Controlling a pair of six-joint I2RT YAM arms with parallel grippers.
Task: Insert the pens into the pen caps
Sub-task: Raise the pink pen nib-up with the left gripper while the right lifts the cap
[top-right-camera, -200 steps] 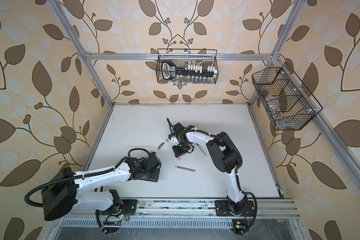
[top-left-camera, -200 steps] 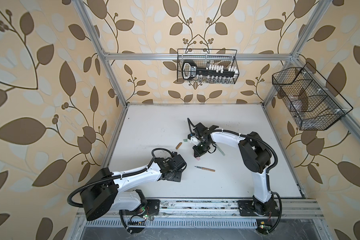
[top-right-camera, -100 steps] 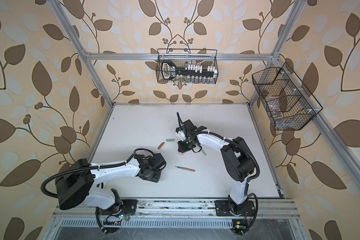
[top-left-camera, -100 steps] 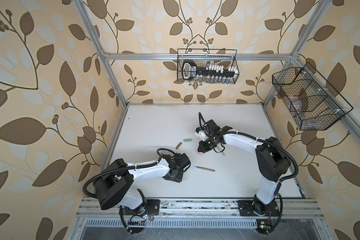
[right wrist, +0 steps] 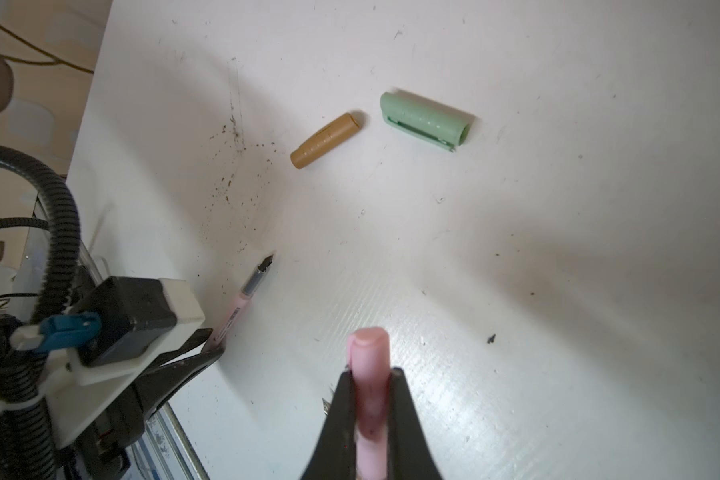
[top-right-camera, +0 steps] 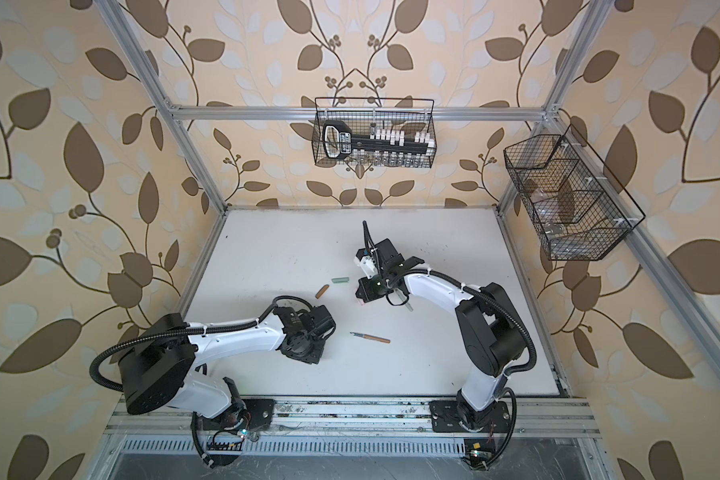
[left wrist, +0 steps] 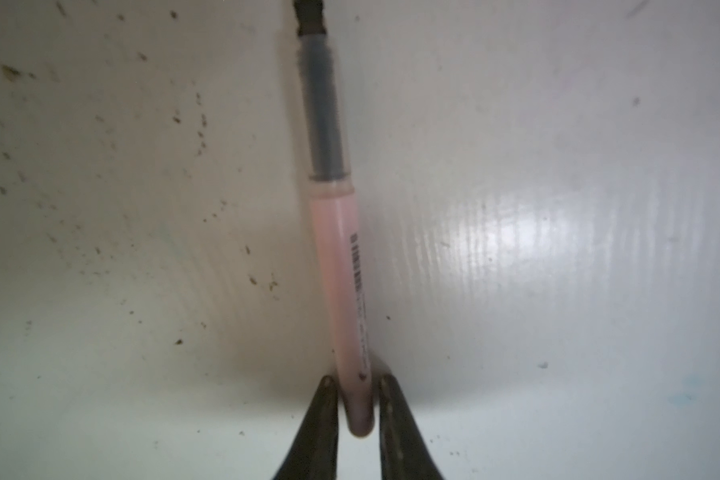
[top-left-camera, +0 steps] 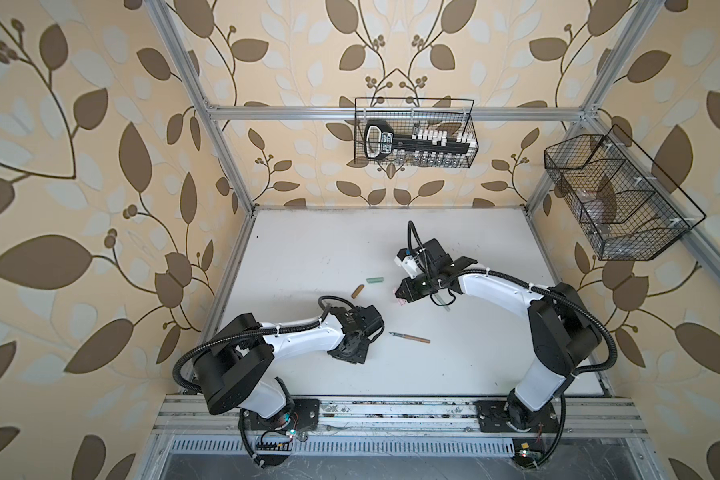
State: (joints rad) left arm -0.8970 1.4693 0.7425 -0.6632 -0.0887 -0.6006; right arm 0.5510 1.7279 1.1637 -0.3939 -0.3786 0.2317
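My left gripper [left wrist: 357, 390] is closing around the rear end of the pink pen [left wrist: 335, 257], which lies along the table with its dark tip pointing away. The right wrist view also shows this pink pen [right wrist: 235, 309]. In both top views my left wrist hides it. My right gripper [right wrist: 371, 371] [top-left-camera: 400, 296] is shut on the pink cap [right wrist: 368, 345] at mid-table. The tan cap [top-left-camera: 357, 291] [right wrist: 324, 141] and green cap [top-left-camera: 375, 281] [right wrist: 425, 120] lie loose left of it. The tan pen [top-left-camera: 410, 337] lies between the arms. A pale green pen [top-left-camera: 445, 306] pokes out under my right forearm.
The white table [top-left-camera: 308, 249] is walled by aluminium posts and leaf wallpaper. A wire basket [top-left-camera: 414, 133] hangs on the back wall and another wire basket [top-left-camera: 616, 195] on the right wall. A metal rail [top-left-camera: 391, 409] runs along the front edge.
My left jaws have narrowed around the pink pen's rear end. The right arm's elbow has swung out to the right, its gripper staying near mid-table with the pink cap.
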